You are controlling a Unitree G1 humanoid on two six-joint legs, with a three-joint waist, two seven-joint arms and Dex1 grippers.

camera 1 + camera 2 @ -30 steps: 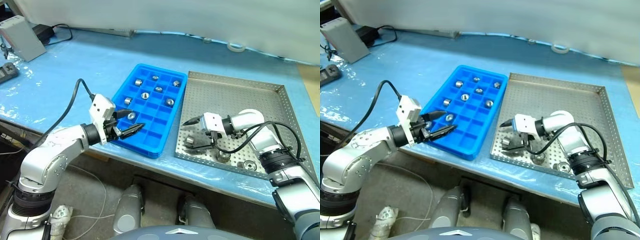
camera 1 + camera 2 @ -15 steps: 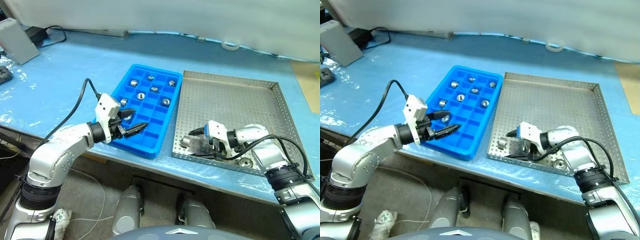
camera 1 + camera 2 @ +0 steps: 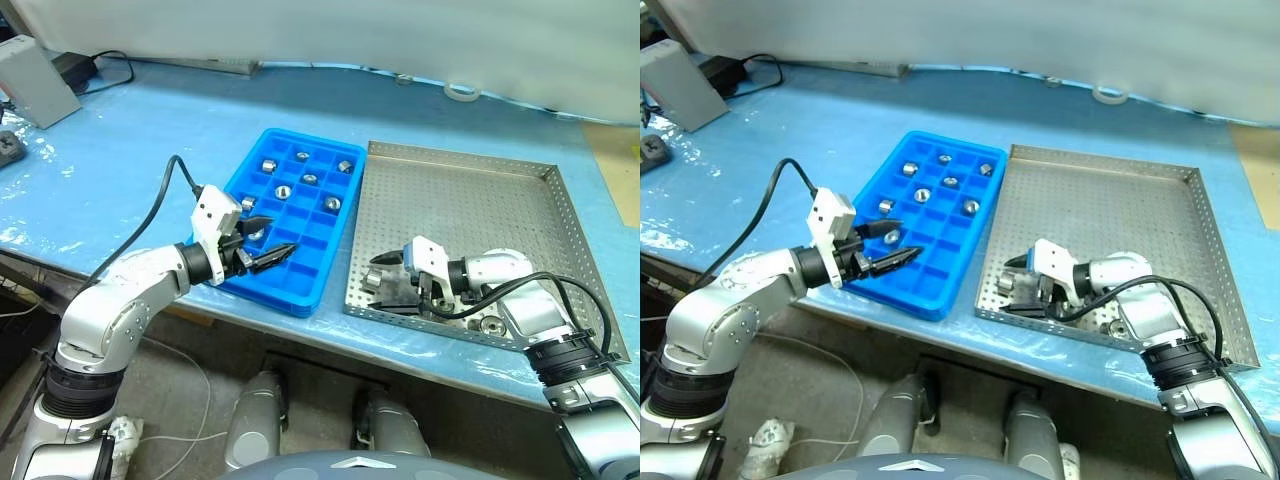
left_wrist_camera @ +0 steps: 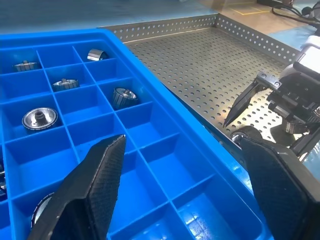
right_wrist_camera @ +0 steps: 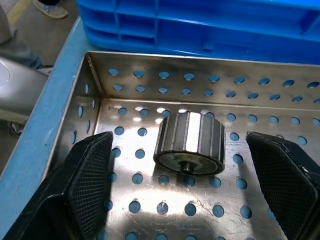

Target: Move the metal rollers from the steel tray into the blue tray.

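The right tool [image 5: 182, 200] stood wide open in the near left corner of the steel tray [image 3: 470, 200], at the lower middle of the head view, its two fingers [image 5: 85, 180] flanking one of the metal rollers [image 5: 190, 142] without touching it. That roller lay on its side on the perforated floor, its axis running from the tray's left wall toward the wrist camera, one flat end with the small hub facing the camera and the faceted curved wall facing the fingers. Two more rollers [image 3: 490, 325] sat near the tray's front rim, lower right of the head view.

The left tool [image 4: 185, 200] hung open and empty over the near end of the blue tray [image 3: 305, 300], left of centre, where several rollers [image 4: 39, 118] already sat in the far compartments.

The main risk seemed to be the roller's freedom to roll: a finger meeting the curved wall first could push it sideways across the holes or against the rim, and a pinch on that rounded surface might squirt it out. The corner walls also left little room for the finger nearest the rim. A carry toward the blue tray could crowd the waiting left tool.
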